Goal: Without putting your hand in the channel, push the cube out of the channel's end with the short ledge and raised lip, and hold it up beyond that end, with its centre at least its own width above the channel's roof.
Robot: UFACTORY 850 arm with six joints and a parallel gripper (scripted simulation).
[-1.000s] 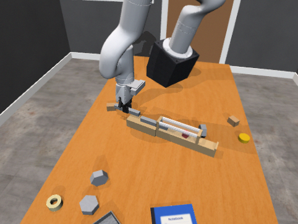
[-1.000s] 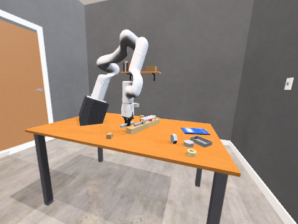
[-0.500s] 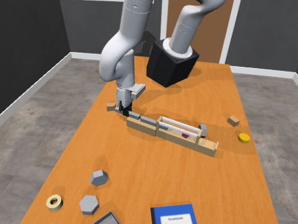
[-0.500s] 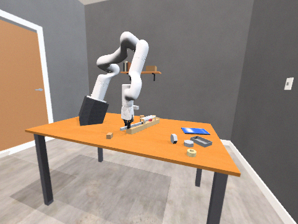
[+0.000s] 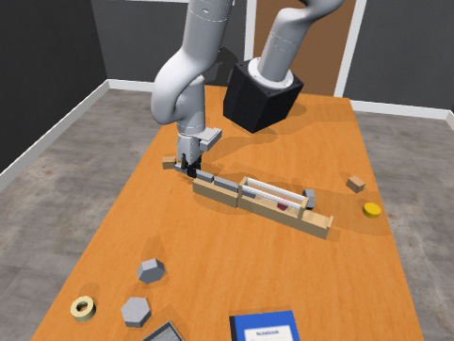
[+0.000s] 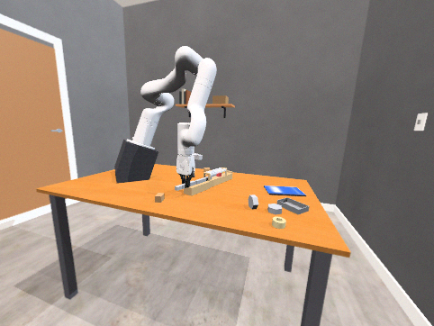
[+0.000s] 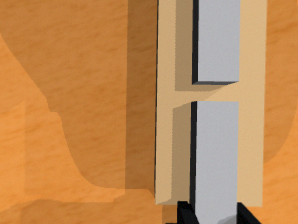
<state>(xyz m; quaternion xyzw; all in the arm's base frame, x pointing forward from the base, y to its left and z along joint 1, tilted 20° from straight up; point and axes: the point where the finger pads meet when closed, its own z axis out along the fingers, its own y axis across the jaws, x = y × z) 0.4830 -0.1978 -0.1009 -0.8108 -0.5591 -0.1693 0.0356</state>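
Note:
A long wooden channel [image 5: 218, 194] [image 6: 203, 185] [image 7: 166, 150] lies across the table's middle. Its right half has a roof of pale rails [image 5: 275, 187]. The small red cube [image 5: 282, 206] sits inside under that roof. The short ledge with the raised lip [image 5: 319, 222] is at the channel's right end. My gripper [image 5: 188, 169] [image 6: 185, 178] [image 7: 209, 216] is at the open left end, shut on a grey bar [image 5: 205, 176] [image 7: 216, 155] that points along the channel. A second grey bar [image 5: 226, 184] [image 7: 216, 40] lies in the channel just ahead of it, with a small gap between them.
A small wooden block [image 5: 168, 162] lies just left of the gripper. Another wooden block [image 5: 355, 184] and a yellow disc [image 5: 372, 209] lie at the right. Two grey hexagons [image 5: 151, 270] [image 5: 136, 312], a tape ring [image 5: 81, 306], a grey tray [image 5: 162, 333] and a blue notebook [image 5: 266, 327] lie at the front.

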